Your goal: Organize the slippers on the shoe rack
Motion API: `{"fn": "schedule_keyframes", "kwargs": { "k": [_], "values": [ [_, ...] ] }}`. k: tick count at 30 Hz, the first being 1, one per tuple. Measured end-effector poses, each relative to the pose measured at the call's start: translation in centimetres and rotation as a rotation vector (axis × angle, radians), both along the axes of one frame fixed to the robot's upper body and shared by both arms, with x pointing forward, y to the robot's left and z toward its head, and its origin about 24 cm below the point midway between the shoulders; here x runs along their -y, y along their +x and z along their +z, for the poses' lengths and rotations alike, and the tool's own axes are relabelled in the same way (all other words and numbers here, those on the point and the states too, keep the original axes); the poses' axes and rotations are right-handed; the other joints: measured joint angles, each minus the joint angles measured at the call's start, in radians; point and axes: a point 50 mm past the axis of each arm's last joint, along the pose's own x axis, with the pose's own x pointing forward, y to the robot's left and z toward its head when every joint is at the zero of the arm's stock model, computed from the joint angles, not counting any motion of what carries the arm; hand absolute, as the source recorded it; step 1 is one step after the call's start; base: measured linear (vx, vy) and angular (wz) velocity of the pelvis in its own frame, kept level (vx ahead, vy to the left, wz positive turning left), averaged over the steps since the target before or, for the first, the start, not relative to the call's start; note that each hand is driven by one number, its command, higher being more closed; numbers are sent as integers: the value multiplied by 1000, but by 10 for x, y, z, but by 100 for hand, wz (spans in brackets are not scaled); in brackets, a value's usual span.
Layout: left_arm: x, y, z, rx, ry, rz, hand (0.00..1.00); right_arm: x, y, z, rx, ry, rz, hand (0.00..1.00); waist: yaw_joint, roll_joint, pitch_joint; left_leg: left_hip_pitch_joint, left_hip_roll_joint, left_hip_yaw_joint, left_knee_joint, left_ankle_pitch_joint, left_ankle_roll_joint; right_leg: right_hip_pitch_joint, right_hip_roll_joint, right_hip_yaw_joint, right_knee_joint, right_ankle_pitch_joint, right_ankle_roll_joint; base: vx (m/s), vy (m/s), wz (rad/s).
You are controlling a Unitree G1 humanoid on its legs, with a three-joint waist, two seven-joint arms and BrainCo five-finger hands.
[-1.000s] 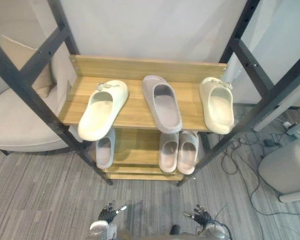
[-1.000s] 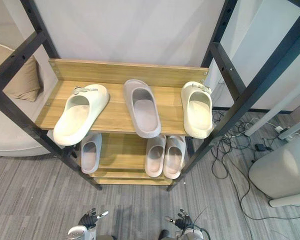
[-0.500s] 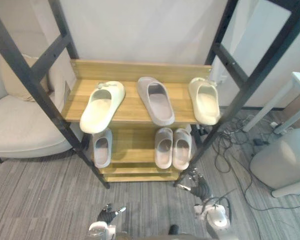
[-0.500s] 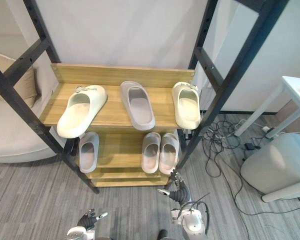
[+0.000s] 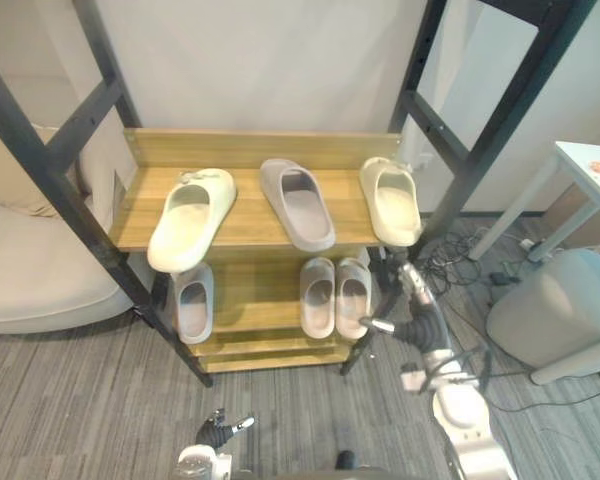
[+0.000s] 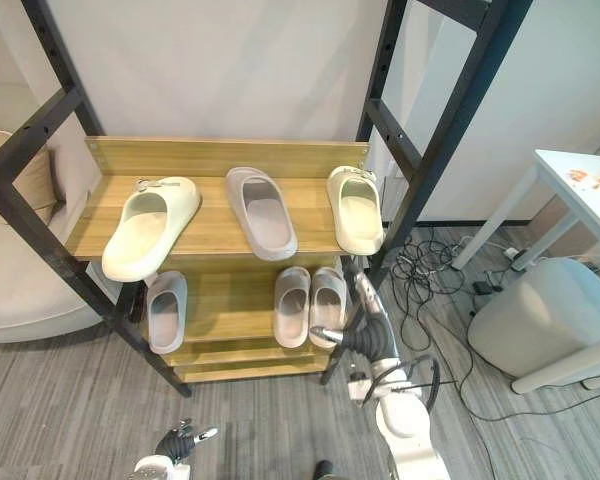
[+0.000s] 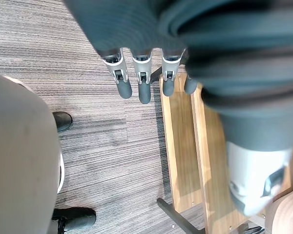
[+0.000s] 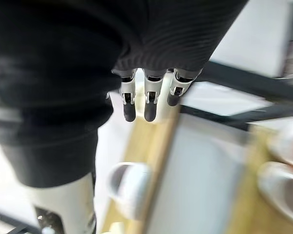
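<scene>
The wooden shoe rack (image 5: 245,216) carries three slippers on its upper shelf: a cream slipper (image 5: 190,218) at the left, angled over the front edge, a grey slipper (image 5: 296,203) in the middle and a second cream slipper (image 5: 390,200) at the right. On the lower shelf lie a single grey slipper (image 5: 192,302) at the left and a pale pair (image 5: 335,296) at the right. My right hand (image 5: 414,312) is raised by the rack's right front post, open and touching nothing. My left hand (image 5: 218,431) hangs low over the floor, open, its fingers (image 7: 139,83) straight.
Black metal posts (image 5: 75,210) frame the rack on both sides. A pale armchair (image 5: 30,280) stands at the left. At the right are a grey rounded bin (image 5: 555,315), a white table (image 5: 592,165) and loose cables (image 5: 450,265) on the grey floor.
My right hand has risen to about the height of the upper shelf, near the right post. The view has shifted. The left hand stays low.
</scene>
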Motion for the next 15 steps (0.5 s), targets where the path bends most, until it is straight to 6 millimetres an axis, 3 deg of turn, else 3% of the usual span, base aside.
{"fn": "schedule_keyframes", "kwargs": {
  "k": [11,12,14,15],
  "values": [
    [3,2,0,7,-18,-24,0,9,33,60,269,-100,14,0,3,4,3,-26,-7,-43,-16,3,5,0,-7,-33,0,-10,12,-6,-10,10],
    [4,3,1,12,-22,-28,0,10,42,73,313,-135,20,0,4,3,2,-32,-8,-45,-19,8,5,-9,-7,-35,1,-11,12,0,0,0],
    [4,3,1,13,-27,-31,0,11,49,77,324,-155,19,0,5,3,2,-35,-8,-47,-19,8,5,-12,-7,-37,1,-11,13,55,-2,5],
    [5,3,1,14,-36,-38,0,16,64,81,316,-191,3,0,7,3,2,-36,-8,-52,-19,8,5,-13,-6,-42,1,-14,14,73,-1,8]
  ]
}}
